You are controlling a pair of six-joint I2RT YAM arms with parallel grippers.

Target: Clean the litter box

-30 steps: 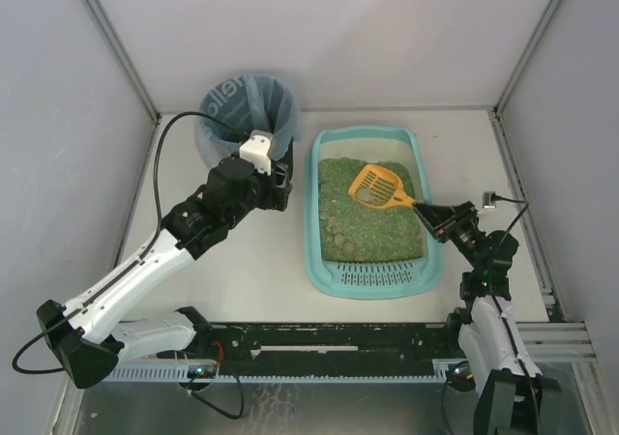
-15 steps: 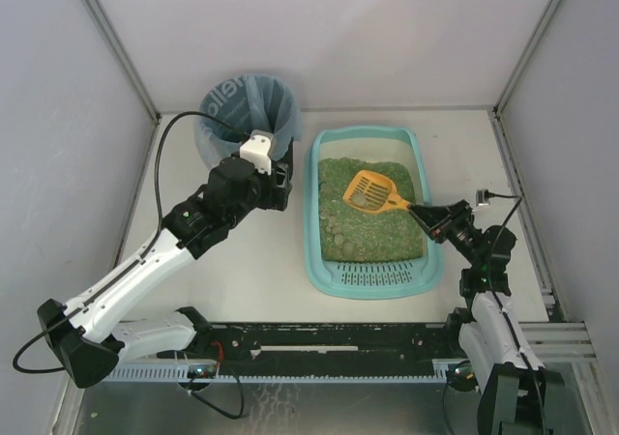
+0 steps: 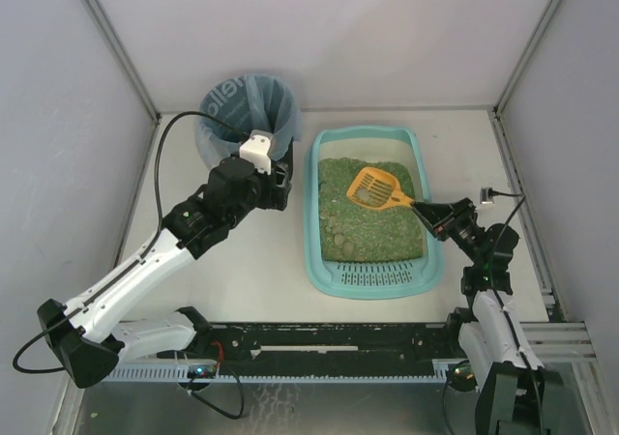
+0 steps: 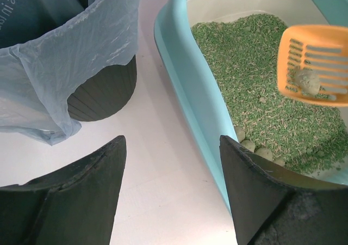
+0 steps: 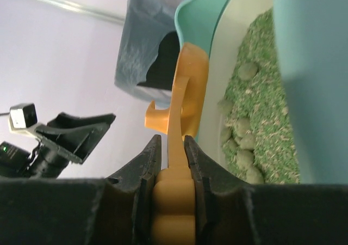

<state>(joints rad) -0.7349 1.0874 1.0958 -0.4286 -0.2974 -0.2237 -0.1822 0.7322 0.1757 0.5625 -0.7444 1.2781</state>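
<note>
The light-teal litter box (image 3: 311,224) lies right of centre, filled with green litter (image 3: 372,222) and several grey clumps (image 3: 335,230) by its left wall. My right gripper (image 3: 435,213) is shut on the handle of an orange slotted scoop (image 3: 375,187), held over the litter with a clump (image 4: 306,81) in its bowl. In the right wrist view the scoop handle (image 5: 174,201) sits clamped between the fingers (image 5: 148,163). My left gripper (image 3: 280,186) hangs open over bare table between the bin and the litter box's left wall (image 4: 190,92), holding nothing.
A round black bin lined with a blue bag (image 3: 247,114) stands at the back, left of the litter box. The bag's edge (image 4: 70,65) drapes near my left gripper. Enclosure walls close in the table on three sides.
The scoop dipped slightly toward the near left half a second ago, then came back up and right over the litter. The left arm has not moved.
</note>
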